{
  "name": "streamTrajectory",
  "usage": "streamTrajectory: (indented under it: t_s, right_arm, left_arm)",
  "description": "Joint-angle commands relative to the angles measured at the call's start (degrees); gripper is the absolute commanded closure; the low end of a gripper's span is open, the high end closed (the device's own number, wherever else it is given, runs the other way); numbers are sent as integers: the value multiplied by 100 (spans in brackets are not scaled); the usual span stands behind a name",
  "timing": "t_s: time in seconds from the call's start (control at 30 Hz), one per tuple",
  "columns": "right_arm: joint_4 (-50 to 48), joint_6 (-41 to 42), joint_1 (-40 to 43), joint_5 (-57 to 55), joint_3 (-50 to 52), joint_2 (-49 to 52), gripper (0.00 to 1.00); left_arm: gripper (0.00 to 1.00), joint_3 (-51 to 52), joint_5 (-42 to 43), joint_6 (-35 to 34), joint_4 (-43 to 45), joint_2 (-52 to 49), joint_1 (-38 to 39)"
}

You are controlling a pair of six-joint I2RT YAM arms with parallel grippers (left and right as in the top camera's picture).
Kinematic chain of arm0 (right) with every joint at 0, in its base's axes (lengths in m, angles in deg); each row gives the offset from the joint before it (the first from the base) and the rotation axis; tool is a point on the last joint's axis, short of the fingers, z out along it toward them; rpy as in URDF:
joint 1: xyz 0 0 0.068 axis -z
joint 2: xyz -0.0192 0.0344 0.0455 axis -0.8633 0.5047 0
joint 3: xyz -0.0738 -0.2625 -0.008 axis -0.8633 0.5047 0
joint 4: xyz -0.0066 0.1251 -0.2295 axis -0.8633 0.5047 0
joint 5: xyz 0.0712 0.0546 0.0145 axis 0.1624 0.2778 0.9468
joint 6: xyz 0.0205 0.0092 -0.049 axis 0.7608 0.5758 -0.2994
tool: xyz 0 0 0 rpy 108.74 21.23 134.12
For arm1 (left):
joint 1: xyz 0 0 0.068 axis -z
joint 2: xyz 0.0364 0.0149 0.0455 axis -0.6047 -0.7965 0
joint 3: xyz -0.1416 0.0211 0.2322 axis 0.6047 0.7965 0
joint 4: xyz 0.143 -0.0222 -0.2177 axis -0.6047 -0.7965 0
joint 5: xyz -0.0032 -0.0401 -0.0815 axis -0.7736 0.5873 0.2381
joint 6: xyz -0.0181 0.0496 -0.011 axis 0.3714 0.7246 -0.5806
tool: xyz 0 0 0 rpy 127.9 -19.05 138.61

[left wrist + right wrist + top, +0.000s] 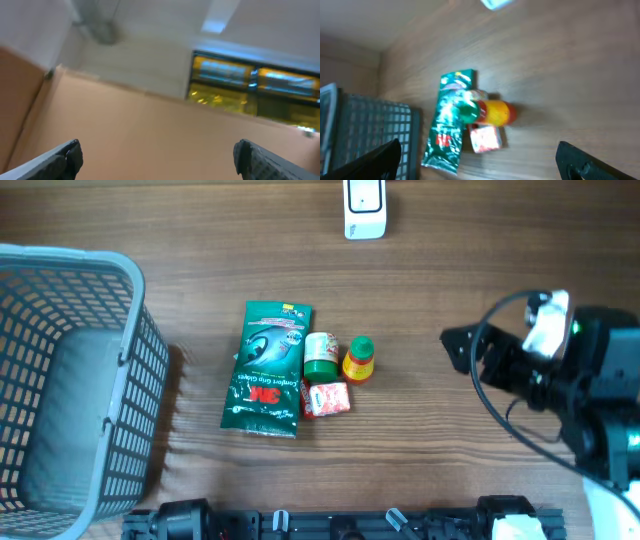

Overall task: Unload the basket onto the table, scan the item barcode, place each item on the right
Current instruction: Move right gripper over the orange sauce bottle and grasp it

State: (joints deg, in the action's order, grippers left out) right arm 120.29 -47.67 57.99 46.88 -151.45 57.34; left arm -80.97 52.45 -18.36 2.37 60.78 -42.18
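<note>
Wood-grain table (450, 430), brown, planks running L-R. Grey mesh basket (135, 370) at far L edge. White scanner (364, 205) at top edge, mid.

Items sit in a tight cluster mid-table, well apart from scanner and basket:
- green 3M pack (265, 370) lying flat, long side top to bottom
- green-lid jar (321, 355) touching pack's R edge
- yellow bottle (359, 360) w/ green cap, just R of jar
- small red packet (327, 398) below jar, at pack's lower R corner

No barcode legible in any view.

Room: L wrist cam points up and off the table. It shows a peach wall, a pale ceiling w/ a light strip and a yellow-lit panel, all blurred.

R arm (560, 380): black, cabled, over R side of table, front end pointing L toward the cluster and well apart from it. R claw (477, 150) is spread wide, w/ fingers at the frame's bottom corners and nothing between them. Its cam looks down at the cluster, w/ the basket at L.

L claw (157, 150): spread wide too, tilted upward, nothing in it. Can't tell its spot over the table; overhead shows only black mounts (170, 520) along the bottom edge.
</note>
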Motion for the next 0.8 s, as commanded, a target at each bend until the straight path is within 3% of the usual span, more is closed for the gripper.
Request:
streamTrajectory:
  t_s: [0.0,0.17,0.3,0.57,0.77]
  right_arm:
    - [-404,-251,-149,184,-444,280,0]
    - [-850,155,-282,179,-439,737,0]
    - [-852,203,-809,-599,-439,1425,0]
    - [-1139,756,-2166,-2197,-444,2376,1]
    - [-1283,590,-2483,-2581,-444,2470,0]
  left_arm:
    - [0,885,-1086,-118,-46,46,11]
    - [0,1655,-1056,-120,-1663,46,11]
    - [0,1738,-1058,-116,-2900,46,11]
    - [0,1738,-1008,-118,-3748,46,11]
    - [0,1740,442,-48,-3921,46,26]
